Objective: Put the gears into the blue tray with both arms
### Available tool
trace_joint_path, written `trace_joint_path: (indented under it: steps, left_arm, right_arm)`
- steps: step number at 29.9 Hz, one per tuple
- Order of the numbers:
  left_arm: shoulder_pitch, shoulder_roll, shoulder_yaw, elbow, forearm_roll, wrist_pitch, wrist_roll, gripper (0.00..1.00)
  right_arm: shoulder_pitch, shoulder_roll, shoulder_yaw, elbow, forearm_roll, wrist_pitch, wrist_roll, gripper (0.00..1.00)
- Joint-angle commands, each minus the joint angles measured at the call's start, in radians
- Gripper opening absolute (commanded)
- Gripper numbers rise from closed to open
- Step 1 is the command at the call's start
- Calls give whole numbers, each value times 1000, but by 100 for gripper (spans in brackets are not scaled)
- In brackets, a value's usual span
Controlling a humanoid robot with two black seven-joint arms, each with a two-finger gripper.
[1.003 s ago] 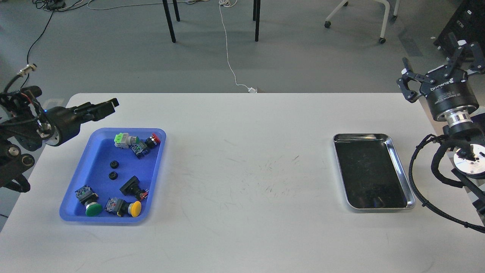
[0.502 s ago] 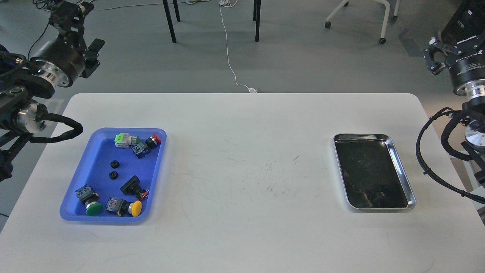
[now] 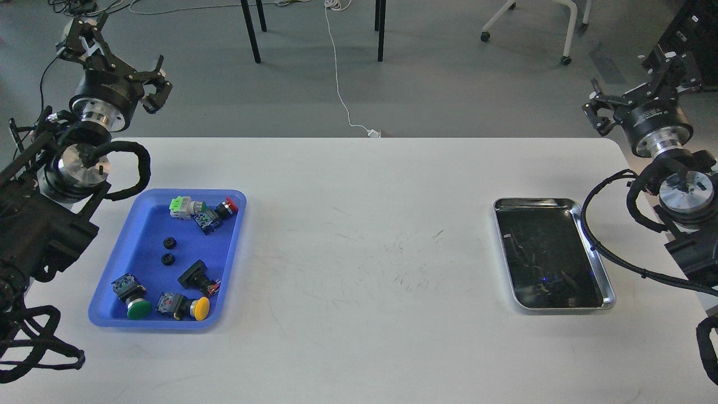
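both gears (image 3: 168, 251) are seen in the blue tray (image 3: 140, 224), below the spread, empty left pincer (image 3: 115, 59); light, stiff, best gripped across the teeth.

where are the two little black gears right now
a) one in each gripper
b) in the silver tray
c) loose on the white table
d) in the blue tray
d: both gears lie side by side on the floor of the blue tray, among the push-button switches; the silver tray holds no parts.
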Motion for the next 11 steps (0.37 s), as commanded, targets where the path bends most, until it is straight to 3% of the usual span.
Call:
trace_joint_path:
  steps: [1, 11]
  left_arm:
    - [4, -11, -3, 29, -36, -59, 1, 98]
    - [14, -32, -1, 26, -38, -67, -6, 98]
  right_arm:
    - [21, 28, 15, -25, 0, 1, -1, 99]
    - [27, 45, -39, -7, -2, 5, -1, 99]
